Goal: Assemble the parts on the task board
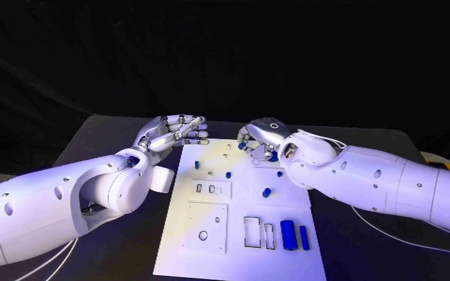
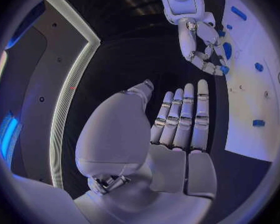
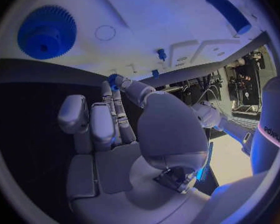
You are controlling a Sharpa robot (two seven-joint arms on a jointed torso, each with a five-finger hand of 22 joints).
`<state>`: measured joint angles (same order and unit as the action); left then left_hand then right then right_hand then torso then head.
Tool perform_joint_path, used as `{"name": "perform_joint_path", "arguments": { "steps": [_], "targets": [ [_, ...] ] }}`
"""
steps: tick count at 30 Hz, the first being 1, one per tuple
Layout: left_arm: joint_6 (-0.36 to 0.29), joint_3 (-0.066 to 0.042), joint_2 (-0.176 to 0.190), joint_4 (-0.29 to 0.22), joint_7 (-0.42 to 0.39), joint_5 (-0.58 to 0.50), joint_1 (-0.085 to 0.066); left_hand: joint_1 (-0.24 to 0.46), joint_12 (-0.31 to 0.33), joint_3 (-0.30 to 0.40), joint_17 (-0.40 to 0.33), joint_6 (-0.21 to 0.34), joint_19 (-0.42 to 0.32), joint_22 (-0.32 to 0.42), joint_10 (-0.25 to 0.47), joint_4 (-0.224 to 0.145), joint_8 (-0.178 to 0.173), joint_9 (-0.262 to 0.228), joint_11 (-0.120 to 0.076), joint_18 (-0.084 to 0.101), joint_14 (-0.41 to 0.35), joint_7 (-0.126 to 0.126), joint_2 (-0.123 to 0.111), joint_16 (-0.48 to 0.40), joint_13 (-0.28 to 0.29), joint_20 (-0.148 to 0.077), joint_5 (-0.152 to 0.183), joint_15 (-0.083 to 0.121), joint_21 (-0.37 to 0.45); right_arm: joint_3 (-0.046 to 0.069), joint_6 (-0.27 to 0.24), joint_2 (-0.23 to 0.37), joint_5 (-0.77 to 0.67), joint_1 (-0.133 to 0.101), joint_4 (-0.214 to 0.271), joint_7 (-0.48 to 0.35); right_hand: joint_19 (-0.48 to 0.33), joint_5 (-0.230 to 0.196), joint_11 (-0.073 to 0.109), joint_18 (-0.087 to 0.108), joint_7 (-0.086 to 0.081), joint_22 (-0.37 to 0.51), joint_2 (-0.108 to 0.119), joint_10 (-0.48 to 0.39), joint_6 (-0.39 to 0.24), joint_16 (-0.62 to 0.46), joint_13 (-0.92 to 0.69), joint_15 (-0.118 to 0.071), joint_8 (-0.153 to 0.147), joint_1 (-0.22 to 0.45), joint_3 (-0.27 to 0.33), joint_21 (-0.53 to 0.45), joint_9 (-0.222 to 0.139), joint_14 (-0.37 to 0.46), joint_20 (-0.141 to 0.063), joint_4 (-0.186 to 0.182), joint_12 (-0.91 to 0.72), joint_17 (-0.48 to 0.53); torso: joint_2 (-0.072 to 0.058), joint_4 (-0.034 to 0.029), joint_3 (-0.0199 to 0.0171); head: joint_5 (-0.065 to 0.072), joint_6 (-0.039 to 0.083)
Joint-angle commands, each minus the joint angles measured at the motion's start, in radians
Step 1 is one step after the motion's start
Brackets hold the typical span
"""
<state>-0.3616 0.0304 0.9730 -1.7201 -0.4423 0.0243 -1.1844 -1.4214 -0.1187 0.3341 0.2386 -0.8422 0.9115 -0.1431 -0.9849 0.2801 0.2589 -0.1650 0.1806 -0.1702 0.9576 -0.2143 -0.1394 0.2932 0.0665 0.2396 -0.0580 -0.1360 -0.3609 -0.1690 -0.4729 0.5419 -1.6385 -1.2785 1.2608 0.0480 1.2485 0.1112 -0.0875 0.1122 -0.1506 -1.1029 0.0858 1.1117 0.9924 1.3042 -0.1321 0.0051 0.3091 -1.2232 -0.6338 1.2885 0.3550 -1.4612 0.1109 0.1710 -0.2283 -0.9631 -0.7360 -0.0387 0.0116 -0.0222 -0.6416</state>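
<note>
My right hand [image 1: 261, 139] pinches a small blue part [image 3: 113, 78] over the board's [image 1: 211, 229] far end, left hand [image 1: 173, 132] empty with fingers straight; next, I'd judge, seat it.

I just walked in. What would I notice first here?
Two silver robot hands meet over the far end of the white task board: the left robot hand beside its far corner, the right robot hand above it. A big blue gear lies on the board, and two blue bars lie at its near right.
</note>
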Motion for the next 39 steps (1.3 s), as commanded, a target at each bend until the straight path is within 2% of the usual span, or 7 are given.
{"name": "perform_joint_path", "arguments": {
  "steps": [1,9,21,33,39],
  "targets": [
    [0.022,-0.001,-0.002,-0.004,-0.005,-0.004,-0.004,0.004,0.006,0.0,0.001,0.005,0.007,-0.001,-0.001,0.003,-0.006,0.002,0.006,-0.013,-0.002,-0.025,-0.004,-0.006,-0.001,-0.001,0.004,-0.004,-0.003,0.001,-0.033,-0.019,-0.012,0.0,-0.019,0.005,0.005,0.0,-0.001,-0.011,-0.005,-0.004,0.0,0.005,-0.004,0.004,-0.001,0.002,-0.002,-0.008,-0.006,0.006,0.001,-0.001,0.001,-0.004,0.004,-0.002,-0.003,-0.0021,-0.0002,-0.004,0.0],
    [0.022,-0.001,-0.003,-0.007,-0.005,-0.004,-0.011,0.004,0.006,0.0,0.001,0.005,0.007,-0.001,-0.001,0.003,-0.006,0.002,0.006,-0.013,-0.002,-0.025,-0.004,-0.006,-0.001,-0.001,0.004,-0.004,-0.003,0.002,-0.031,-0.06,-0.004,0.004,-0.053,-0.004,0.006,0.0,-0.001,-0.012,-0.005,-0.006,0.0,0.005,-0.005,0.005,-0.001,0.003,-0.002,-0.005,-0.007,0.007,0.002,-0.001,0.002,-0.006,0.005,-0.003,-0.013,-0.0113,0.0019,-0.006,0.005],
    [0.021,-0.001,-0.004,-0.011,-0.005,-0.004,-0.019,0.002,0.009,0.003,0.003,0.006,0.007,0.0,-0.001,0.002,-0.007,0.002,0.006,-0.013,-0.003,-0.025,-0.002,-0.008,-0.001,-0.001,0.004,-0.004,-0.003,0.003,-0.023,-0.102,0.003,0.011,-0.116,-0.016,0.005,0.001,-0.002,-0.011,-0.006,-0.006,0.002,0.003,-0.008,0.006,0.0,0.003,-0.003,-0.001,-0.008,0.007,0.005,-0.002,0.003,-0.01,0.008,-0.005,-0.026,-0.0168,0.0071,-0.002,0.011],
    [0.022,-0.001,-0.002,-0.015,-0.005,-0.004,-0.026,0.002,0.009,0.003,0.003,0.006,0.007,0.0,-0.001,0.002,-0.007,0.002,0.006,-0.013,-0.003,-0.025,-0.002,-0.008,-0.001,-0.001,0.004,-0.004,-0.003,0.003,-0.004,-0.127,0.007,0.014,-0.153,-0.016,0.004,0.001,-0.004,-0.011,-0.006,-0.005,0.005,-0.001,-0.013,0.008,0.002,0.005,-0.004,0.005,-0.01,0.006,0.008,-0.002,0.005,-0.014,0.013,-0.005,-0.036,-0.022,0.0118,-0.005,0.014],
    [0.024,-0.002,-0.002,-0.015,-0.005,-0.004,-0.028,0.002,0.009,0.003,0.003,0.006,0.007,0.0,-0.001,0.002,-0.007,0.002,0.006,-0.013,-0.003,-0.025,-0.002,-0.008,-0.001,-0.001,0.004,-0.004,-0.003,0.003,0.006,-0.133,0.008,0.016,-0.159,-0.016,0.0,-0.001,-0.007,-0.01,-0.007,-0.002,0.01,-0.012,-0.019,0.008,0.005,0.007,-0.006,0.01,-0.012,0.003,0.012,-0.001,0.007,-0.019,0.022,-0.002,-0.037,-0.023,0.0136,-0.007,0.011]
  ]
}}
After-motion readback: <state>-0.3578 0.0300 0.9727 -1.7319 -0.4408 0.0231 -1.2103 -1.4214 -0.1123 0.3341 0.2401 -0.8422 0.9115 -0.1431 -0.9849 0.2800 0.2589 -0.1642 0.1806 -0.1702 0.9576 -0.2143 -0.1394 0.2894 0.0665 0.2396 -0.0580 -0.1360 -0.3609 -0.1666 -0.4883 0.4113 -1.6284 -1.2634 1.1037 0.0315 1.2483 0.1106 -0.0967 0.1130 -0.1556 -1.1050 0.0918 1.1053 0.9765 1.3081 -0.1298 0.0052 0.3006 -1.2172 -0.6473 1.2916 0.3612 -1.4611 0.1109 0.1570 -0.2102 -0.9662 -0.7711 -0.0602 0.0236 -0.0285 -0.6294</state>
